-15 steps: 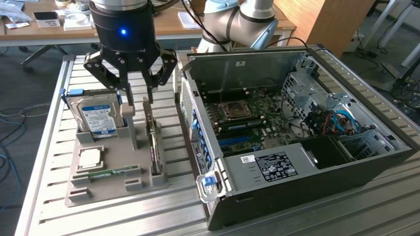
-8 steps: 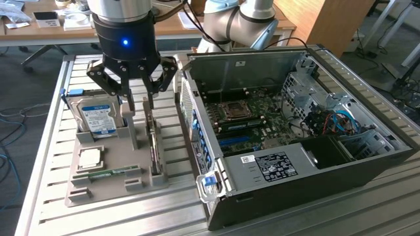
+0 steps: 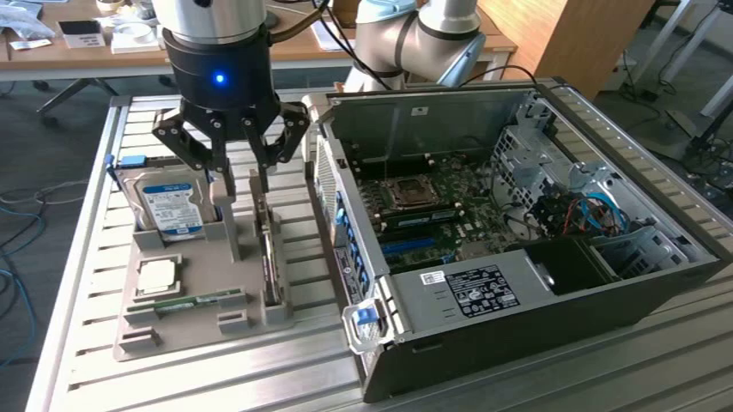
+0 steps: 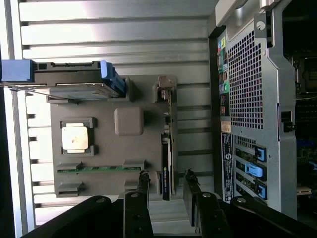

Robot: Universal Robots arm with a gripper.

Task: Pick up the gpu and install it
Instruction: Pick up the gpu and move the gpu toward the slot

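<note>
Here, the wrist view catches the gpu (image 4: 167, 158) edge-on, in line with the part-open claw (image 4: 166, 174), while the exterior view shows it upright at 3 o'clock on the tray (image 3: 195, 257), long axis running 12 to 6, beside the case (image 3: 516, 343).

I see my arm (image 3: 418, 34) bent over, wrist vertical, the gripper (image 3: 244, 176) pointing straight down, blue light (image 3: 219, 79) lit; its two fingers (image 4: 143, 182) stand parted, a clear gap between them.
</note>
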